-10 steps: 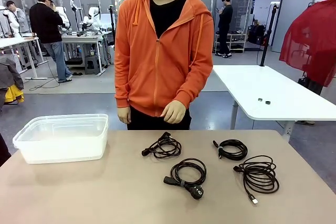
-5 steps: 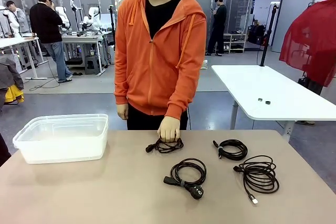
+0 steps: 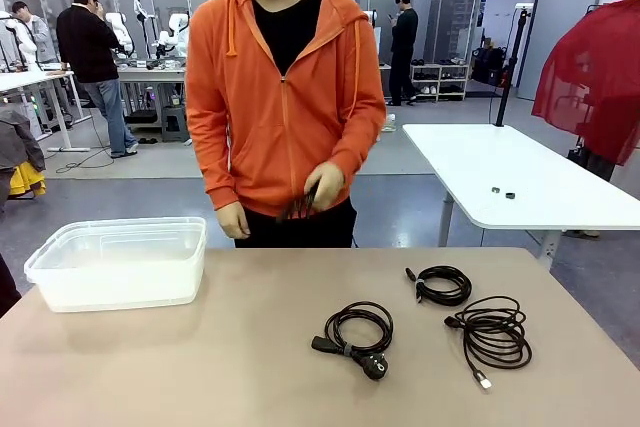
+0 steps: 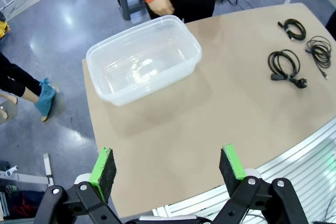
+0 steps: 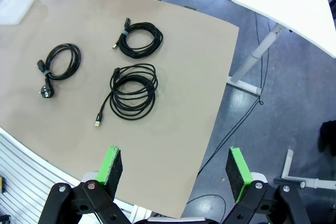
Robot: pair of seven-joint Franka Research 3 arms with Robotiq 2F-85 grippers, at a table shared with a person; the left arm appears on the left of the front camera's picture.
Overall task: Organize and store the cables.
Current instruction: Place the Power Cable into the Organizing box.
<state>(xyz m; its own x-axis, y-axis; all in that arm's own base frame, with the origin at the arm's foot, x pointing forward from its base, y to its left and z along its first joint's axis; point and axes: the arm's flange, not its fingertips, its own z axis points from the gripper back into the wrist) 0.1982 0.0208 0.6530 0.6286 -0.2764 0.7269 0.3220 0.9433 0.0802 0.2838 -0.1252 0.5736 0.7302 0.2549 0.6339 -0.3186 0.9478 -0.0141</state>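
Three coiled black cables lie on the tan table: one with a power plug [image 3: 356,336] near the middle, a small coil [image 3: 440,284] behind it to the right, and a larger loose coil [image 3: 492,333] at the right. The person in the orange hoodie holds another cable [image 3: 303,205] in one hand [image 3: 324,184] at waist height, above the table's far edge. My left gripper [image 4: 167,167] hangs open high over the near left of the table. My right gripper [image 5: 175,170] is open too, high above the table's right edge, with the three coils [image 5: 133,92] below it.
A clear plastic bin [image 3: 120,261] stands at the table's far left, with nothing in it [image 4: 144,64]. A white table [image 3: 520,179] stands behind on the right. The tan tabletop [image 3: 200,357] between bin and cables is bare.
The person reached down to the far middle coil, grasped it and lifted it off the table to waist height. The other three cables and both grippers stayed put.
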